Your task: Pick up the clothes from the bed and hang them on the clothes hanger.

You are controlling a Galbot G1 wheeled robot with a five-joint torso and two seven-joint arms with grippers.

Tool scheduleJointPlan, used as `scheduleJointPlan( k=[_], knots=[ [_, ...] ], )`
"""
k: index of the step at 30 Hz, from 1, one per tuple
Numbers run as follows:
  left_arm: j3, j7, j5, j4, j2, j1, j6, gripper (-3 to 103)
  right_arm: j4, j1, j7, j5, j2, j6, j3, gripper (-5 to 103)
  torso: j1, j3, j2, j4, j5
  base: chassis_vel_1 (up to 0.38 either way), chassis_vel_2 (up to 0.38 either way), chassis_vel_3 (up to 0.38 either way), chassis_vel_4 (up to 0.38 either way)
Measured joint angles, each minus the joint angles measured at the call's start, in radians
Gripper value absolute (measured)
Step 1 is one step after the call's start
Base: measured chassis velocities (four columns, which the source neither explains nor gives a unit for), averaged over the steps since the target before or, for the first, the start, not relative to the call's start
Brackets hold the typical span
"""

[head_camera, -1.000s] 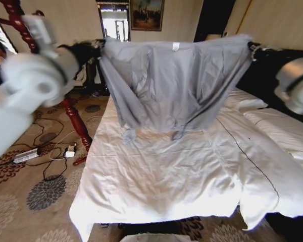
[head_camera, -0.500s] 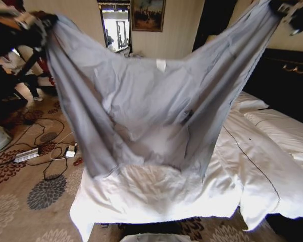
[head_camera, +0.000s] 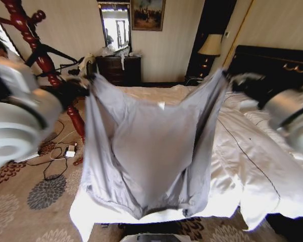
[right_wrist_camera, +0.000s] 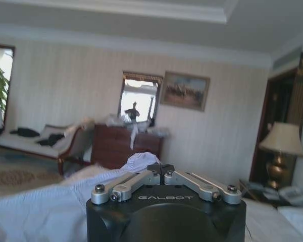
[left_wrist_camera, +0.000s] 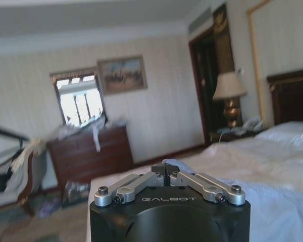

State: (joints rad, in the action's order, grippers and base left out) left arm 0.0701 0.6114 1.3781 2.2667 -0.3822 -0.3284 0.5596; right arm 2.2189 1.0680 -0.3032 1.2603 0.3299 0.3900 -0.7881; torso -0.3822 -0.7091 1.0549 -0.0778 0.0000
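The clothes (head_camera: 151, 146), a light blue-grey garment, hang spread out in the air between my two grippers above the foot of the bed (head_camera: 252, 166). My left gripper (head_camera: 86, 80) is shut on one top corner and my right gripper (head_camera: 227, 76) is shut on the other. In the left wrist view the fingertips (left_wrist_camera: 167, 171) meet on a fold of pale blue cloth (left_wrist_camera: 175, 164). The right wrist view has the same pinch (right_wrist_camera: 160, 169) on the cloth (right_wrist_camera: 141, 161). A thin black clothes hanger (head_camera: 53, 53) seems to sit on the red wooden stand (head_camera: 38, 50) at the left.
A dark dresser (head_camera: 118, 68) and a mirror stand at the far wall. A lamp (head_camera: 209, 48) is beside the black headboard (head_camera: 272, 58). Cables and a power strip (head_camera: 28, 154) lie on the patterned carpet left of the bed.
Both arms have come down from high up, and the garment has dropped with them. It now hangs narrower, its hem reaching the bed's foot edge.
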Motion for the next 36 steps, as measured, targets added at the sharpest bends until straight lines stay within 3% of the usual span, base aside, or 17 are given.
scheduleJointPlan(
  k=[3,7,8,13,24,30,36],
  knots=[
    [-0.019,-0.005,-0.031,-0.041,-0.034,-0.026,0.0,0,-0.038,0.003,0.02,-0.041,0.027,-0.007,0.04,0,0.0,0.0,0.0,-0.0001,0.0002,0.0,0.0,0.0,0.0],
    [-0.05,0.012,-0.084,-0.112,-0.126,-0.106,-0.005,0,-0.152,-0.072,0.06,-0.161,0.103,-0.04,0.204,0,0.0,0.0,0.0,-0.0002,0.0,0.0,0.0,0.0,0.0],
    [-0.05,0.012,-0.084,-0.112,-0.126,-0.106,-0.005,0,-0.152,-0.072,0.06,-0.161,0.103,-0.04,0.204,0,0.0,0.0,0.0,-0.0002,0.0,0.0,0.0,0.0,0.0],
    [-0.09,0.022,-0.207,-0.22,-0.235,-0.175,-0.013,0,-0.245,-0.242,0.06,-0.239,0.225,-0.062,0.437,0,0.0,0.0,0.0,0.0001,-0.0002,0.0,0.0,0.0,0.0],
    [-0.164,-0.004,-0.32,-0.432,-0.37,-0.094,-0.025,0,-0.48,-0.537,0.051,-0.275,0.403,-0.078,0.74,0,0.0,0.0,0.0,-0.0001,-0.0003,0.0,0.0,0.0,0.0],
    [-0.164,-0.01,-0.351,-0.494,-0.39,-0.071,-0.026,0,-0.557,-0.6,0.052,-0.282,0.461,-0.085,0.792,0,0.0,0.0,0.0,0.0,-0.0001,0.0,0.0,0.0,0.0],
    [-0.161,-0.023,-0.366,-0.509,-0.392,-0.075,-0.023,0,-0.572,-0.612,0.057,-0.282,0.467,-0.088,0.797,0,0.0,0.0,0.0,-0.0002,-0.0001,0.0,0.0,0.0,0.0]
  ],
)
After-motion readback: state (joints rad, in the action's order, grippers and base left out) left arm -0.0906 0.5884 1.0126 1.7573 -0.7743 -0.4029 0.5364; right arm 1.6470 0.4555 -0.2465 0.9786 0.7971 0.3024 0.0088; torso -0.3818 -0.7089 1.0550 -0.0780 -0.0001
